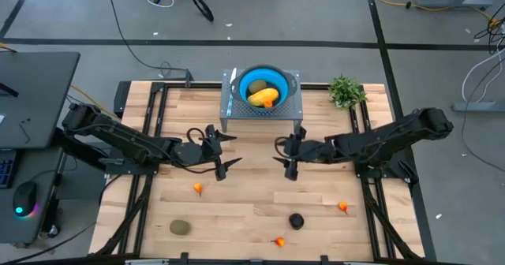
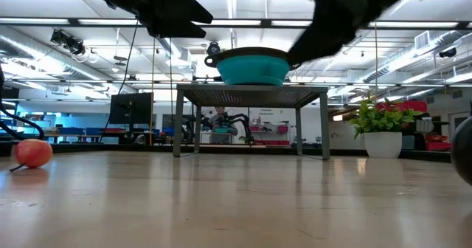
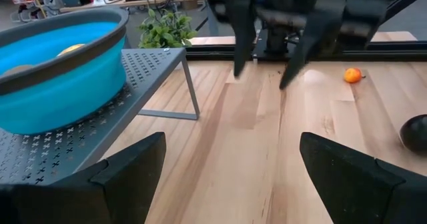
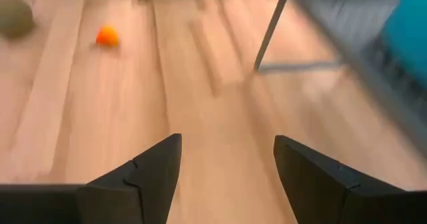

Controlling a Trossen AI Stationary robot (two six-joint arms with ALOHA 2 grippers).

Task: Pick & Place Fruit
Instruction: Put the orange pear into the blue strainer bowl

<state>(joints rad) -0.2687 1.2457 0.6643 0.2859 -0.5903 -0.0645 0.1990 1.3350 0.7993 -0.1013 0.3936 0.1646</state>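
Fruit: a yellow piece (image 1: pixel 263 97) already sits in the blue bowl (image 1: pixel 244 79); your left gripper (image 1: pixel 225 152) and right gripper (image 1: pixel 282 152) hover spread and empty, ready for the next fruit (image 1: pixel 296 221).

- Bowl (image 1: pixel 263 83): bright blue, dark rim.
- Stand (image 1: pixel 237 111): grey, cross-perforated.
- Fruit in bowl: yellow (image 1: pixel 261 98), dull olive (image 1: pixel 257 86).
- Tiny fruits (image 1: pixel 197 188): orange-red.
- Round fruit (image 1: pixel 296 220): black.
- Oval (image 1: pixel 181 227): olive-green.
- Table (image 1: pixel 252 194): pale wood planks.
- Grippers: left (image 1: pixel 224 151), right (image 1: pixel 282 153), black.
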